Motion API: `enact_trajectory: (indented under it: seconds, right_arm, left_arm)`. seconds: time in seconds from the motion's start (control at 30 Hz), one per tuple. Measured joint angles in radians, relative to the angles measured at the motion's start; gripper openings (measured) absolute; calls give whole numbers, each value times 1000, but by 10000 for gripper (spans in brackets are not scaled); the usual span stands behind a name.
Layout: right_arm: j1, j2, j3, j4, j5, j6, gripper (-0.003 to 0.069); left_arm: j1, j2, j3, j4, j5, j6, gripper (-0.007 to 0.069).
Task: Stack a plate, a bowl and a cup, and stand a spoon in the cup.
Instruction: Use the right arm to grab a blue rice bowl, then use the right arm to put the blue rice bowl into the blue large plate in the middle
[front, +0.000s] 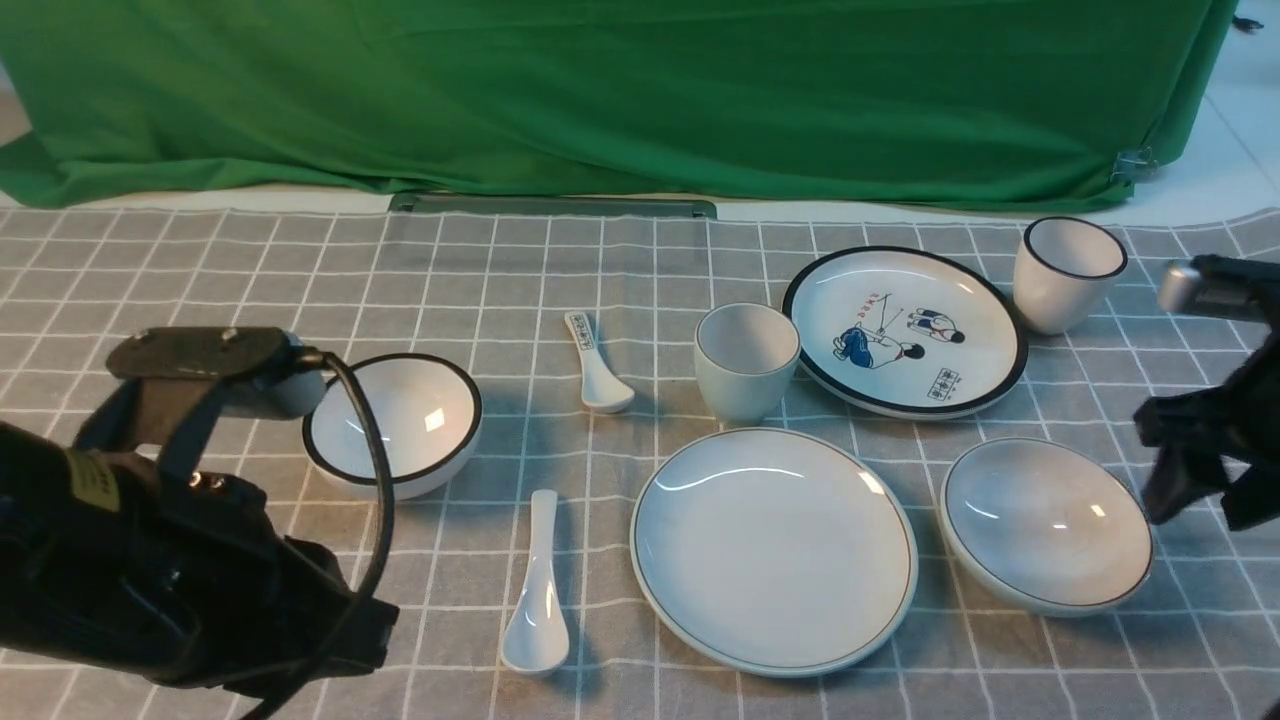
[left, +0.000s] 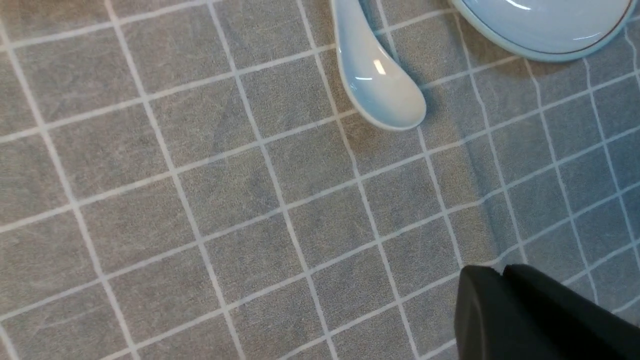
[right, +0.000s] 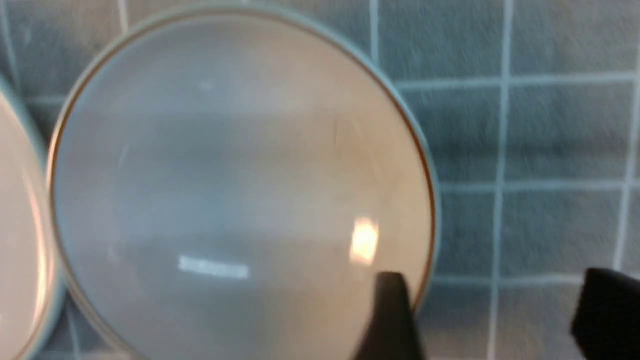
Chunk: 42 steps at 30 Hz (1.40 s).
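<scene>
The right gripper (right: 500, 320) hangs open and empty at the bowl (right: 240, 185). In its wrist view one dark finger (right: 392, 320) shows over the inside of the rim at the lower middle of the frame. The other is out over the cloth (right: 550, 130) at the lower right, so the jaws stand astride the rim; the blur hides whether they touch it. In the front view this arm comes in from the right edge, just above and right of the bowl. The bowl sits at the lower right, just beside the plate (front: 773, 550) at lower centre but apart from it. The step in hand looks like the first stacking move: taking the bowl to set it on the plate. The next move calls for lowering until the rim lies between the fingers and closing firmly on the thin, glossy edge. The bowl must then be lifted level and carried left to centre over the plate. The cup (front: 746, 362) stands just above the plate. The spoon (front: 537, 590) lies on the cloth left of the plate. Neither is touched. The left gripper (left: 500, 280), at the lower left of the front view, seems closed on nothing, hovering over cloth near the spoon.
</scene>
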<state>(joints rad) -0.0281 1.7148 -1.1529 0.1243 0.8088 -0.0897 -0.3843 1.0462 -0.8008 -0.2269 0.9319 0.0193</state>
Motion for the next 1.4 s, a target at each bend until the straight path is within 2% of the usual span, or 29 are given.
enact_trajectory:
  seconds: [0.1,0.17,0.23,0.27,0.3,0.37,0.4,0.5,0.67,0.87,1.03,1.3,1.4]
  right_arm:
    - [5,67,-10,0,-47,25,585]
    - [5,97,-10,0,-71,29,568]
    - [5,131,-10,0,-95,30,519]
    - [5,144,-10,1,-102,30,481]
    - [5,152,-10,4,-109,23,412]
    - [7,154,-10,6,-109,-7,221]
    - [7,151,-13,6,-98,-17,164]
    - [13,96,-35,28,-46,-34,77]
    - [68,-29,-71,58,-16,-57,76]
    - [289,-27,-147,100,11,-61,76]
    - [410,81,-159,107,-38,-54,76]
    - [432,177,-159,120,-76,-46,77]
    - [432,179,-159,124,-90,-43,104]
  left_arm:
    - [-4,0,0,33,2,-19,17]
    - [-4,0,0,45,5,-19,17]
    - [-4,0,0,53,5,-26,17]
    - [-4,0,0,57,5,-27,17]
    - [-4,0,0,57,5,-27,17]
    - [-4,0,0,60,5,-27,17]
    - [-4,0,0,61,5,-27,17]
    - [-4,0,0,71,5,-27,17]
    - [-4,0,0,76,-16,-29,17]
    - [-4,0,0,76,-67,-31,17]
    - [-4,0,0,76,-71,-31,17]
    - [-4,0,0,75,-46,-31,17]
    - [-4,0,0,75,-44,-31,17]
